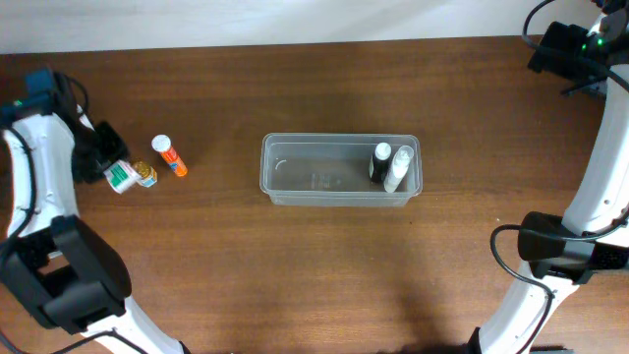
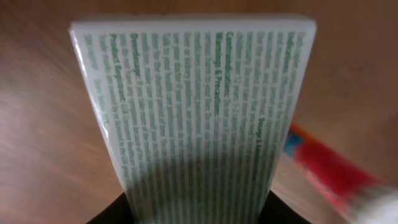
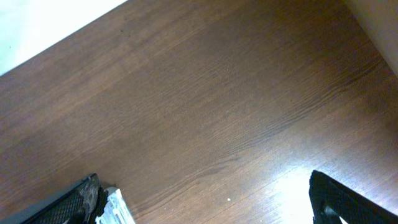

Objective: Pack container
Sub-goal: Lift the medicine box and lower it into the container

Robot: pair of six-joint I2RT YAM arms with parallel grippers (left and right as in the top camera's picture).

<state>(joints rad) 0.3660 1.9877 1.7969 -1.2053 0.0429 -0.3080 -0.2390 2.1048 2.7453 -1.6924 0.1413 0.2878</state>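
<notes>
Left tool [image 1: 115, 170] clamped on the box [image 2: 193, 106], right tool [image 3: 211, 202] splayed wide.

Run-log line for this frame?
left pincer: shut on box | right pincer: open | container: two bottles inside | orange bottle: on table

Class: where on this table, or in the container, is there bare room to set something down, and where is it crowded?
Free: the container's left part, up to the black bottle and white bottle; the table between tube and container, and right of the container. Crowded: its right end, and box, small bottle and tube by the left gripper.
</notes>
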